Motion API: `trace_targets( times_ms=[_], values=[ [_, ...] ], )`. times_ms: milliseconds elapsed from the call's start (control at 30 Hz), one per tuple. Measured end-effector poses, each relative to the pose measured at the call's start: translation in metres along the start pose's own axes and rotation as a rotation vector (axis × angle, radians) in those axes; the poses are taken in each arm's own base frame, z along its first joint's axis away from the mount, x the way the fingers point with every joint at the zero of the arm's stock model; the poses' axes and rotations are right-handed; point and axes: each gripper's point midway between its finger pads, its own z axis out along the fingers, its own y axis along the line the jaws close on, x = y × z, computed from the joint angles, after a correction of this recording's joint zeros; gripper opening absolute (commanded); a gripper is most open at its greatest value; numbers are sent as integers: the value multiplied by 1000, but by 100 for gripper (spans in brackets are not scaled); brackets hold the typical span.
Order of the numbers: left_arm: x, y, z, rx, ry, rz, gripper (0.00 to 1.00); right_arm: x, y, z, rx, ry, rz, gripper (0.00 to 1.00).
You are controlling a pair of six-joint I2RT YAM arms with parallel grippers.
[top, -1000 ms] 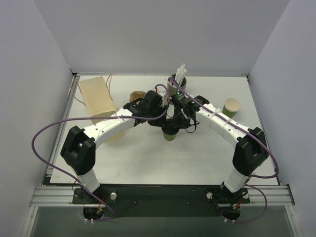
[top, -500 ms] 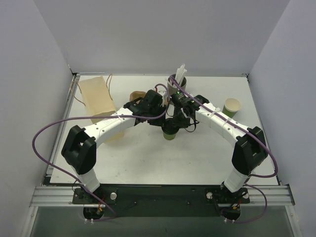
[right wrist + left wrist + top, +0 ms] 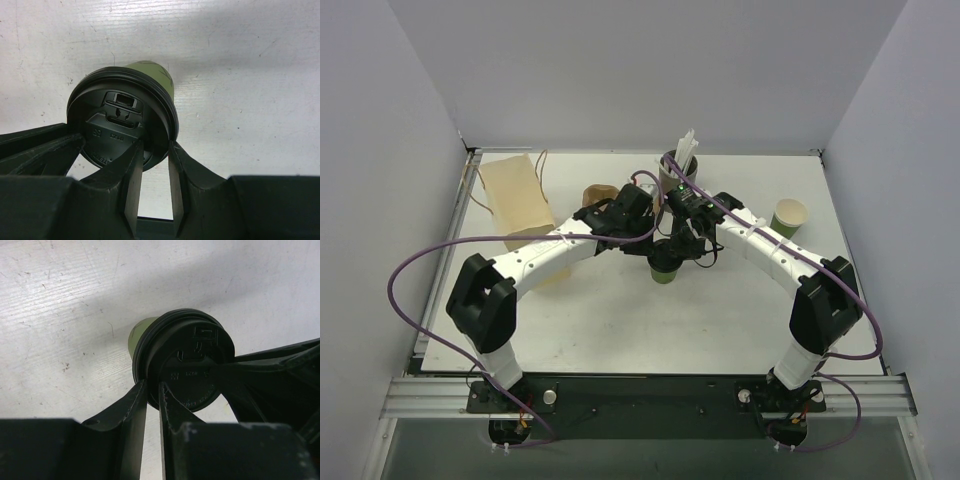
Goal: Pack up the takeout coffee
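The takeout coffee (image 3: 665,270), a small green paper cup with a black lid, stands upright mid-table. Both grippers meet over it. In the left wrist view, the lid (image 3: 182,357) fills the middle. My left gripper (image 3: 152,386) pinches the lid's near rim, one finger outside it and one on top. My right gripper (image 3: 155,145) grips the opposite rim of the lid (image 3: 122,117) the same way, with the green cup wall (image 3: 150,72) showing beyond. From above, the left gripper (image 3: 655,237) and right gripper (image 3: 682,240) hide most of the cup.
A brown paper bag (image 3: 515,200) lies at the back left. A grey cup of white straws (image 3: 680,165) stands just behind the grippers. A brown cardboard cup (image 3: 596,195) carrier is behind the left gripper. An open green cup (image 3: 790,215) stands at the right.
My left jaws have closed in on the lid's rim and the left wrist has edged slightly right. The right arm and the cup have stayed put.
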Motion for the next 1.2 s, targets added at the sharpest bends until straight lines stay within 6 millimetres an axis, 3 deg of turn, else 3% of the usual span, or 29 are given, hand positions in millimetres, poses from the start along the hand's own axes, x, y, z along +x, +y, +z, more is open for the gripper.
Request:
trace_targets(
  times_ms=[800,1200],
  values=[
    [6,5,15,-24,-77,-56,21,0,0,3,1,-16,6,22],
    [-2,1,14,-64,-37,-8,22,4,-1,5,-49,-66,70,19]
  ],
)
